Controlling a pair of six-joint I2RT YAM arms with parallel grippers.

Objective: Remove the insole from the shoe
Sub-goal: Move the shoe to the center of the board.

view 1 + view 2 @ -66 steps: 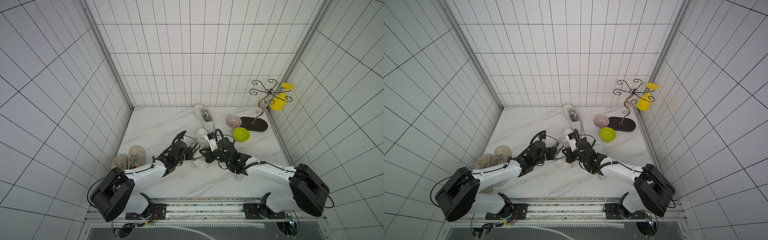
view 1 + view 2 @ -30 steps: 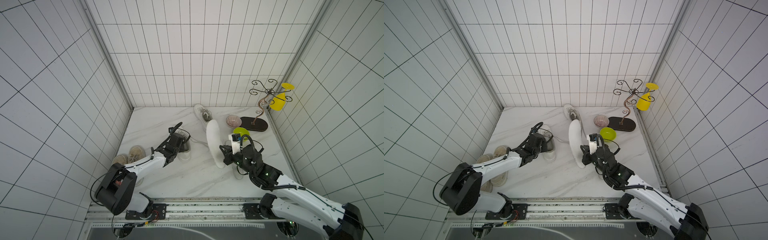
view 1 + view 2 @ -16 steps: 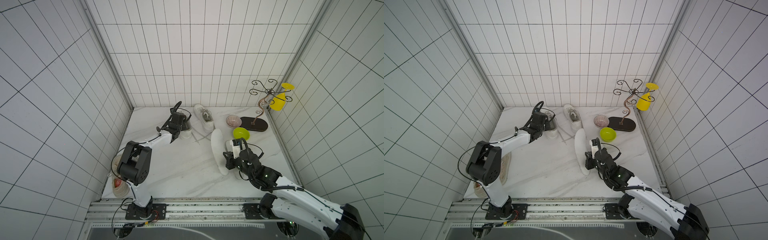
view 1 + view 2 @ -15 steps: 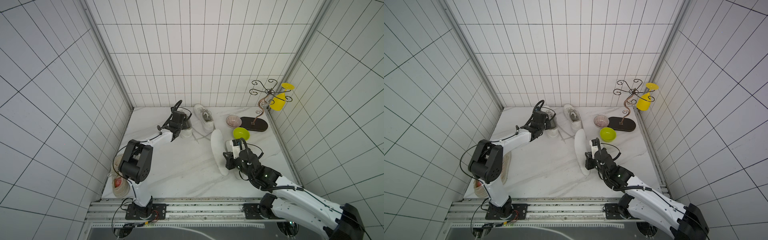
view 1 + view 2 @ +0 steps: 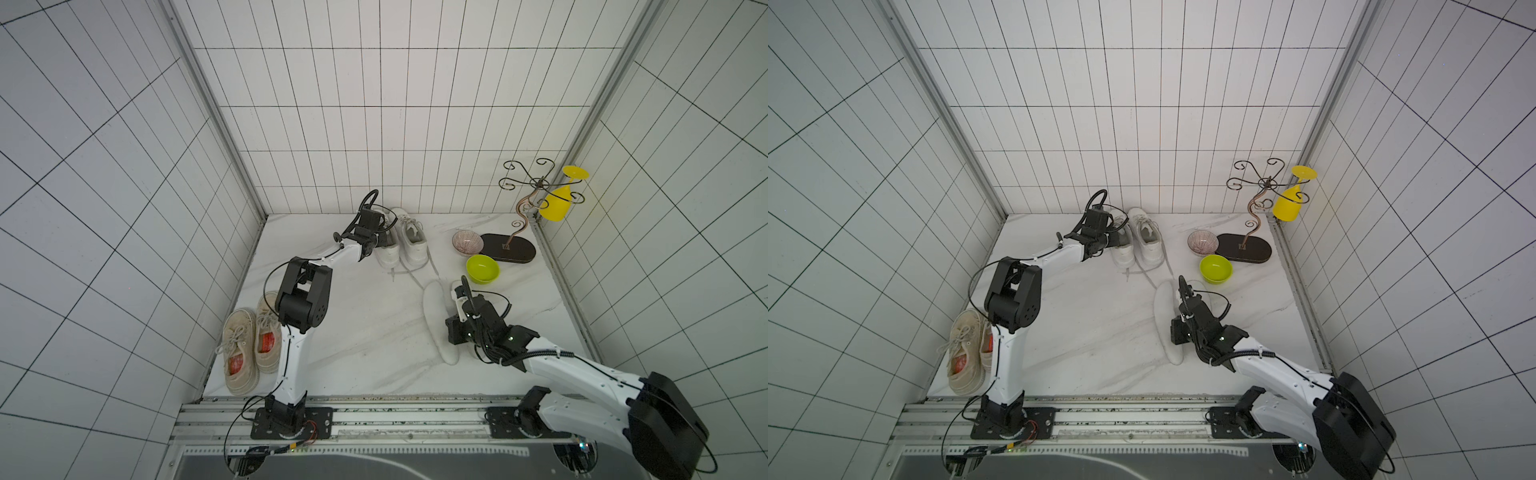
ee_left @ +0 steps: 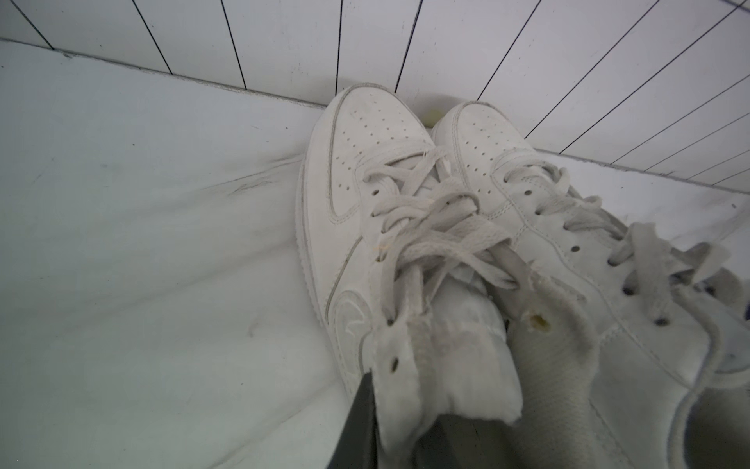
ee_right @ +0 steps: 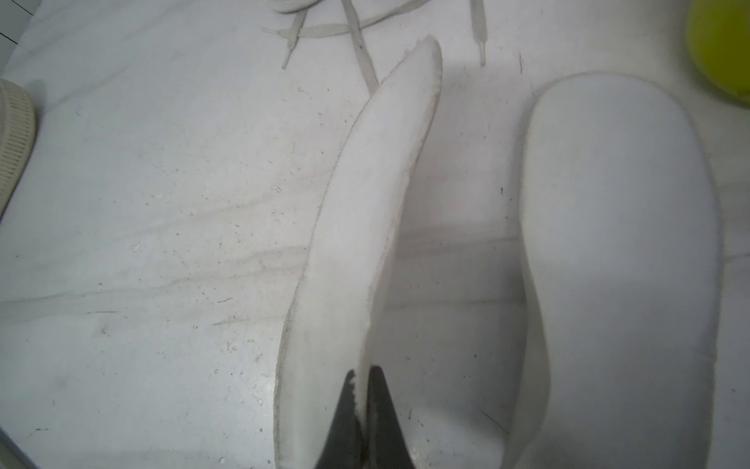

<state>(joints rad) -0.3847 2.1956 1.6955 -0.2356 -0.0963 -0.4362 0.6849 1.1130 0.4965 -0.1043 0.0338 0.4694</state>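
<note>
- Nearest, on our left, sit worn beige canvas shoes (image 5: 249,349).
- Our right gripper (image 7: 362,390) pinches the long white frayed insole (image 5: 434,320), out of its shoe and on edge, beside a second flat white insole (image 7: 617,243); a lime-green plastic bowl (image 5: 482,269) lies beyond.
- Farthest, our left gripper (image 6: 401,410) straddles the white leather sneaker (image 6: 365,203) collar; we cannot tell whether it grips.

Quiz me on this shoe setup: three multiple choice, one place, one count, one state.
1. Where is the lime bowl? A) front-left corner B) against the back wall C) just in front of the patterned bowl
2. How many insoles are outside the white shoes? A) none B) two C) four
3. The right tool is A) shut on the held insole B) open, empty C) out of sight
Answers: C, both top views show it there. B, the held insole is on edge, the flat insole beside it. A, its fingers pinch that insole.
</note>
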